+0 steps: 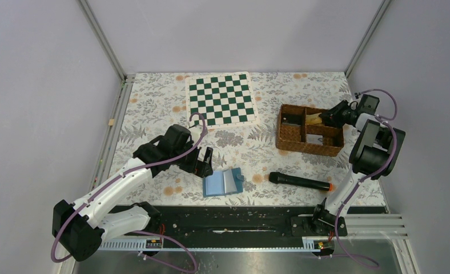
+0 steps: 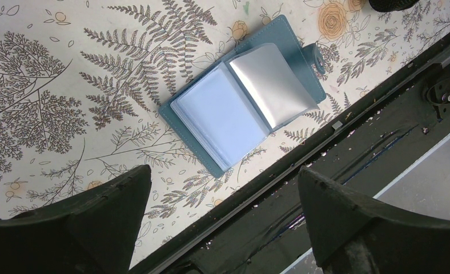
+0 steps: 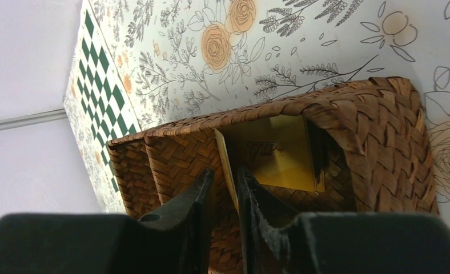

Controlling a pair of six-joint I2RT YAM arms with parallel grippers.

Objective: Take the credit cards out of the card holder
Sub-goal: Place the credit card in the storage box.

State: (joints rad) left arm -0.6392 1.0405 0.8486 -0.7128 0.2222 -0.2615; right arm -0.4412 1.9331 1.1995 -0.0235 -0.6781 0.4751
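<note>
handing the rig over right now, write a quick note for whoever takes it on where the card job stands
Left gripper: jaws wide open, holding nothing, hovering next to the card holder.
Right gripper: jaws slightly open around a gold card loose edge-on at the wicker basket.
Card holder: lying open near the table's front edge; the pockets in view show no card.
Done: a second card lies in the basket compartment just beyond the jaws.
Left: drop the held card, then check the holder's hidden pockets, which can't be judged from here.
</note>
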